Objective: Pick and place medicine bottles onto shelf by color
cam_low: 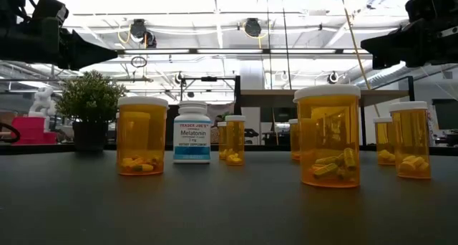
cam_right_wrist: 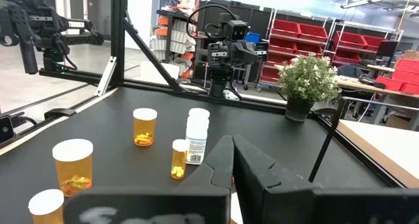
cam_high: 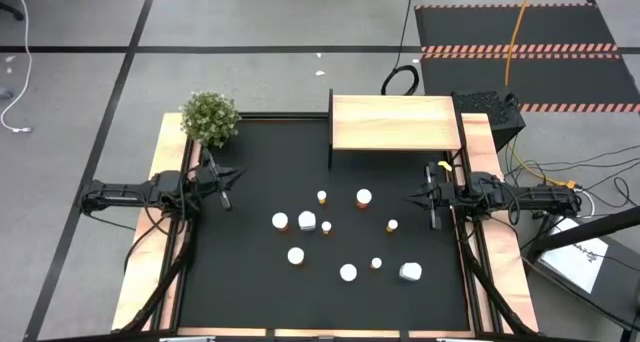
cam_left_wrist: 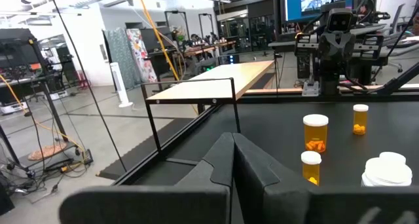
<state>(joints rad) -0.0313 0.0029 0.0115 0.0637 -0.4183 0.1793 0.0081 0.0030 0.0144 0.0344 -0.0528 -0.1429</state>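
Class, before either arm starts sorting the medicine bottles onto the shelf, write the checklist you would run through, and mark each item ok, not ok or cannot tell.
1. Shelf top free of bottles: ok.
2. Medicine bottles upright on the black mat: ok for those in the low view; the rest cannot tell.
3. Left hand empty, fingers together: ok.
4. Right hand empty, fingers together: ok.
5. Both hands clear of the bottles, at the mat's sides: ok.
6. Potted plant away from the shelf and bottles: ok.
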